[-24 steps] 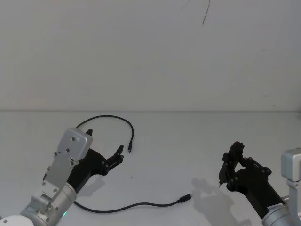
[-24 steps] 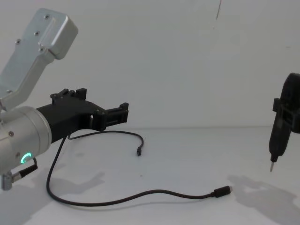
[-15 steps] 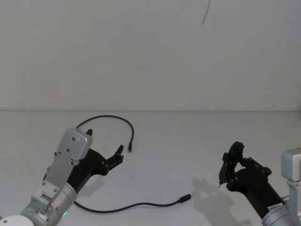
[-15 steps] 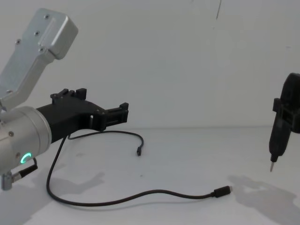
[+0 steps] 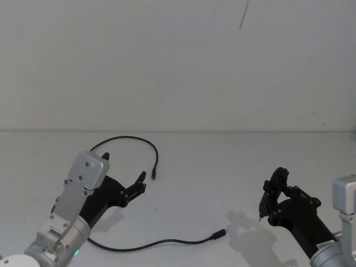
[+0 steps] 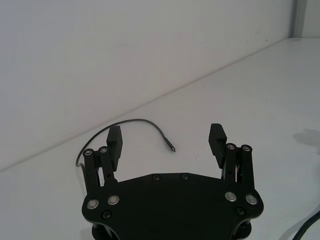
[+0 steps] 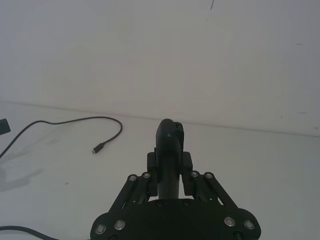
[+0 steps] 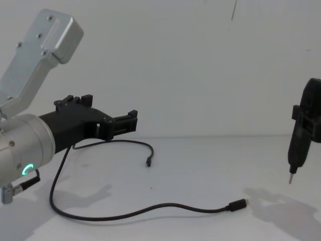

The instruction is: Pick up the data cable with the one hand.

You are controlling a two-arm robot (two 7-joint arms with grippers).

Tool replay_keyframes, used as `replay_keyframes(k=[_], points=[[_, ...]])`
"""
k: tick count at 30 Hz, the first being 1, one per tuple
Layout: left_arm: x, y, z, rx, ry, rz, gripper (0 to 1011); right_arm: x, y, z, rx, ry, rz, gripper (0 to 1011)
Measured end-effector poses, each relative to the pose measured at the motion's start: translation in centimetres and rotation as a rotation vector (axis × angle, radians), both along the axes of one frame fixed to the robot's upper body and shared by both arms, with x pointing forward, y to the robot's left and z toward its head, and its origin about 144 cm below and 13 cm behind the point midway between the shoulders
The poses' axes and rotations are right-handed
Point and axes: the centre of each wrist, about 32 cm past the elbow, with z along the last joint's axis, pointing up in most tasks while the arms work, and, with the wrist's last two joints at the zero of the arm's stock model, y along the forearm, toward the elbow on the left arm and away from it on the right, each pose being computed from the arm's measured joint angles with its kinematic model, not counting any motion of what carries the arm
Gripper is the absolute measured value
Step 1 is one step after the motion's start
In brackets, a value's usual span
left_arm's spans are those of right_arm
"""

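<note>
Left gripper: the black two-finger left gripper (image 5: pixel 124 167), on a silver wrist with a green glowing ring, hangs well above the white surface (image 5: pixel 222 167). Its fingers are spread wide apart and hold nothing.
Cable: the long thin black data cable (image 5: pixel 129 138) lies flat on the surface. It curls around the left gripper and does not touch it. One small plug sits just past the fingertips. The metal-tipped plug lies between the two grippers.
Right gripper: the black right gripper (image 5: pixel 273 197) squeezes a black pen-shaped tool (image 8: pixel 301 140).
</note>
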Motion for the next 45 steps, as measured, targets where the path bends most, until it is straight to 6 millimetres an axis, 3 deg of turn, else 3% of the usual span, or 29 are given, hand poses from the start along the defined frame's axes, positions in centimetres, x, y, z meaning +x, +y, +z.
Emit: replay_keyframes(k=[23, 45], points=[[0.0, 0.7, 0.0, 0.017, 0.010, -0.037, 1005, 0.0, 0.0, 0.0, 0.000, 0.000, 0.000, 263], [1.8, 6.1, 2.2, 0.144, 0.087, -0.303, 1004, 0.0, 0.0, 0.0, 0.000, 0.000, 0.000, 263]])
